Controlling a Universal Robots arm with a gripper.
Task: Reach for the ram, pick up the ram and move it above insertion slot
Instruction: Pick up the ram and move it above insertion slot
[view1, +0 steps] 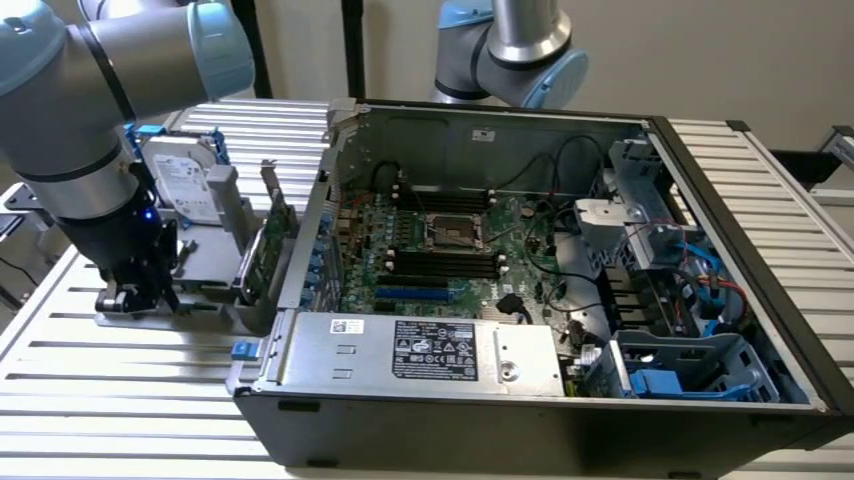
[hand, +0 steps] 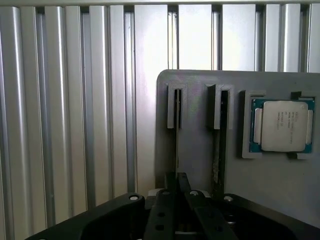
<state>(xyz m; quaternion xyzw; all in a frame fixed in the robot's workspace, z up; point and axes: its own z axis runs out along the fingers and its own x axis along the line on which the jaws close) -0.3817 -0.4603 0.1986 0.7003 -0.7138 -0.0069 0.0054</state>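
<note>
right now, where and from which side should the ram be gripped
Grip the ram by its long top edge, pinching the two flat faces, coming straight down from above: it stands on edge in a slot of the grey holder, so only that edge is free.

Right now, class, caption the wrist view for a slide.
Claw closing on the edge-on ram in its grey holder, processor alongside.

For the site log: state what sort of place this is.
Probably a robotics lab bench for computer assembly: an open PC case with its motherboard exposed on a slatted aluminium table, a robot arm beside it, a processor in a parts holder.
</note>
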